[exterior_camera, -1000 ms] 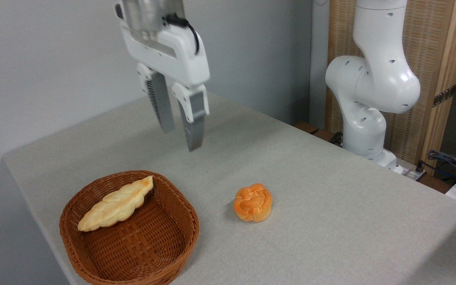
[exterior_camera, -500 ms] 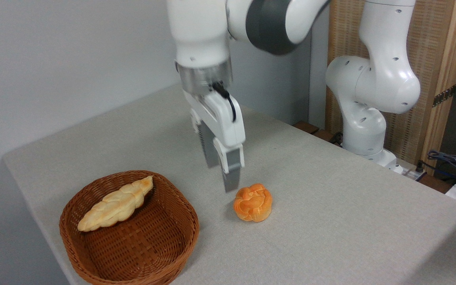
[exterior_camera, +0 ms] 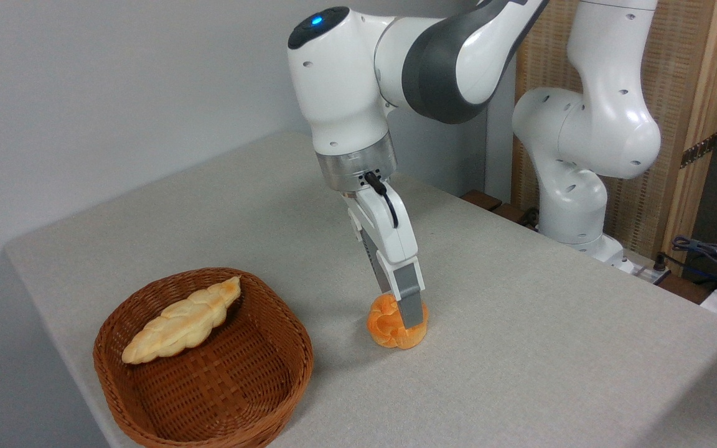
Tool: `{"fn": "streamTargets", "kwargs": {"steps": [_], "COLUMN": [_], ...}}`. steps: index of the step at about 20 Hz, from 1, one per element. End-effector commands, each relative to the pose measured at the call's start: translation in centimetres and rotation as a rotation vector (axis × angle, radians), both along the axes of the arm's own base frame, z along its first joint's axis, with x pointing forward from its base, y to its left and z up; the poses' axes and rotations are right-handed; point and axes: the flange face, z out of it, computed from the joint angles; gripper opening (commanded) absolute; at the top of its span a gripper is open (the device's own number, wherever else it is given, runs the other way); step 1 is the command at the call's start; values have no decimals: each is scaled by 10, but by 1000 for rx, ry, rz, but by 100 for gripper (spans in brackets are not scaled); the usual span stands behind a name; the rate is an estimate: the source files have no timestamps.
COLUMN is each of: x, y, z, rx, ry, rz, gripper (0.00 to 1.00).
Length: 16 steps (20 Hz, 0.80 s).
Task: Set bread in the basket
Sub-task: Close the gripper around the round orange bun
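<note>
The bread (exterior_camera: 384,326), a small round orange bun with a knotted top, sits on the grey table to the right of the basket. My gripper (exterior_camera: 399,315) has come down and to the right onto it and looks open, one finger (exterior_camera: 411,303) in front of the bun and the other mostly hidden behind it. The bun still rests on the table. The basket (exterior_camera: 274,387), brown woven wicker with rounded corners, stands at the front left, apart from the gripper.
A long pale braided loaf (exterior_camera: 183,320) lies in the basket's back half. The arm's white base (exterior_camera: 576,180) stands at the table's back right, with cables (exterior_camera: 707,255) beyond. The table's left edge (exterior_camera: 47,323) runs close to the basket.
The gripper has swung from high above the basket, right and down, until its fingers reach the bun. Bun, basket and loaf have not moved.
</note>
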Motion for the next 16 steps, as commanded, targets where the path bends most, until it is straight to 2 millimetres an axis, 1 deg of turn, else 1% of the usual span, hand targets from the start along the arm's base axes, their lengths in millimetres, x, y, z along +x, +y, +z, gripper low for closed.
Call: {"fn": "streamTargets", "kwargs": {"steps": [1,2,3,5,7,8,15,16], "x": [-5,-5,-3,-4,-4,-4,-4,-5], "y": [-3,-4,-4,-12,-12,-12,-12,-12], "z": [-10,-13,-14,-19,-21,-21,-22,-22], "rx": [5,4,2,-2,-2,-2,-2,-2], "ry": [-48,-59,-71,-75,-71,-71,-67,-66], "rz": [-35,-34,-34,-48,-48,-48,-54,-54], "gripper": [100,98,90,52,34,32,31,28]}}
